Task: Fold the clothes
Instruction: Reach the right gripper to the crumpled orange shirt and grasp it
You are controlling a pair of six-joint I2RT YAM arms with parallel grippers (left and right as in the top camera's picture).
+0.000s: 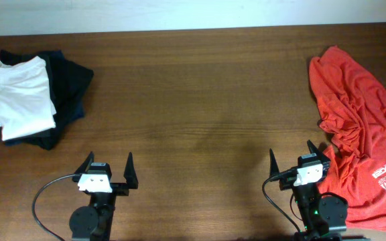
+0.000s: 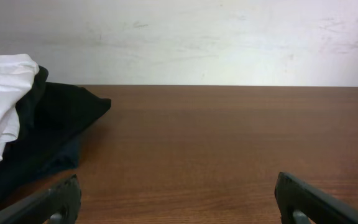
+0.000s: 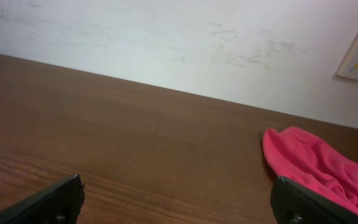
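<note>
The orange-red T-shirt is lying crumpled at the wooden table's right edge, just beside the right gripper. Both it and the left gripper are holding their fingers spread wide, empty. A folded white garment is sitting on dark garments at far left.

The left end effector and the right end effector each point straight ahead, jaws spread wide apart, gripping nothing.

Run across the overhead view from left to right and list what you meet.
A stack of folded garments, white on dark → left gripper → right gripper → orange-red T-shirt, crumpled at the right edge.
</note>
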